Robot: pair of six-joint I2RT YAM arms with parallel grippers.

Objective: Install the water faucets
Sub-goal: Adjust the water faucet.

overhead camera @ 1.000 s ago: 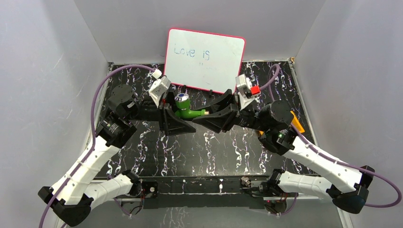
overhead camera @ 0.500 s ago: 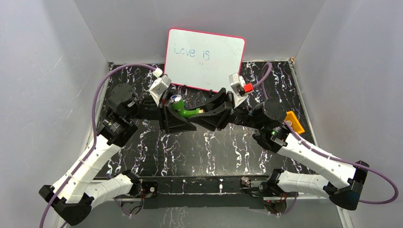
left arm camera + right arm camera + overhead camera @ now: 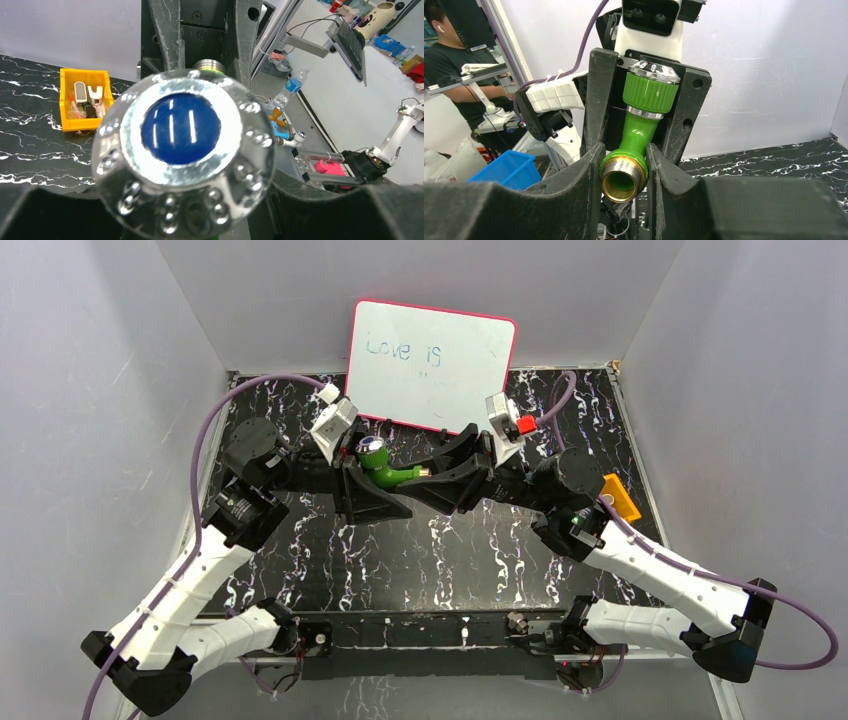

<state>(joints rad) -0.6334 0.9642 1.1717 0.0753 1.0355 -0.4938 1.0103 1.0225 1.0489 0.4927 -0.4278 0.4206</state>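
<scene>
The green water faucet (image 3: 388, 475) hangs in the air above the table's back middle, between both grippers. My right gripper (image 3: 428, 476) is shut on its brass threaded end (image 3: 623, 178), a finger pressed against each side of the green collar. My left gripper (image 3: 366, 476) straddles the round blue-and-silver knob (image 3: 181, 127). In the right wrist view its fingers (image 3: 600, 100) flank the ribbed green cap (image 3: 649, 92), and a thin gap shows on the left side. The knob fills the left wrist view and hides the faucet's body there.
A white board with a pink rim (image 3: 432, 365) leans on the back wall just behind the grippers. An orange tray with small white and black items sits at the table's right. Grey walls close in the black marbled table (image 3: 440, 560).
Over the second, my right gripper and the faucet shifted slightly left and the faucet turned, its knob now tilted more to the left. Since half a second ago almost nothing has moved.
</scene>
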